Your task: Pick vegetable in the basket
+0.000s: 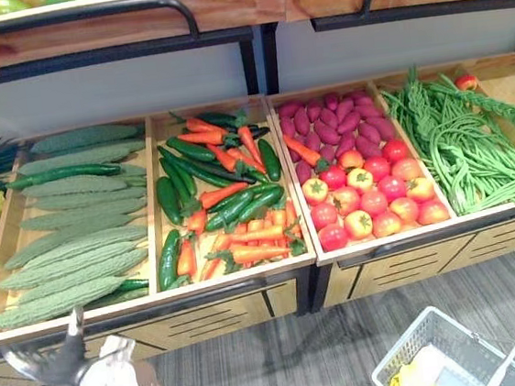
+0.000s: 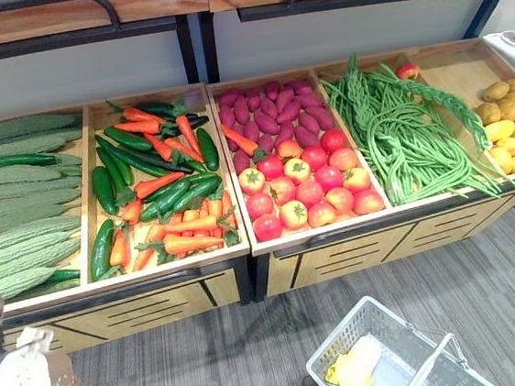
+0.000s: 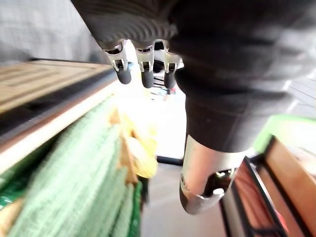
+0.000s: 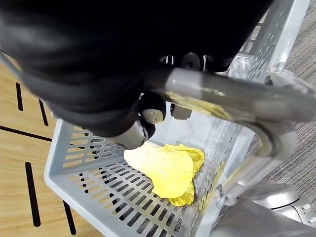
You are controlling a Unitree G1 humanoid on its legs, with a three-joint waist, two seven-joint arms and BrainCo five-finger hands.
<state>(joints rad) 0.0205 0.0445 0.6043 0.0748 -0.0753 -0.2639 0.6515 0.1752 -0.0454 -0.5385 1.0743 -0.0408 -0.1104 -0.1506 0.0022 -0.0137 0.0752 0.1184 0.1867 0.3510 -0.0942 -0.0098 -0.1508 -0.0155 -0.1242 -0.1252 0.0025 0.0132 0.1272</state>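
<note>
The left hand [image 3: 143, 76] is being held low by the front edge of the wooden desk [image 1: 240, 290], with its fingers straight and set apart from the thumb, and nothing is being gripped by it. The smooth grey basket handle [image 4: 227, 101] is being clasped by the curled fingers of the right hand [image 4: 143, 123]. One grey plastic lattice basket [image 4: 89, 173] is being carried, and one crumpled yellow leafy vegetable [image 4: 168, 170] is being borne on its floor. Bumpy green gourds [image 1: 69, 240] are being displayed in one desk compartment.
</note>
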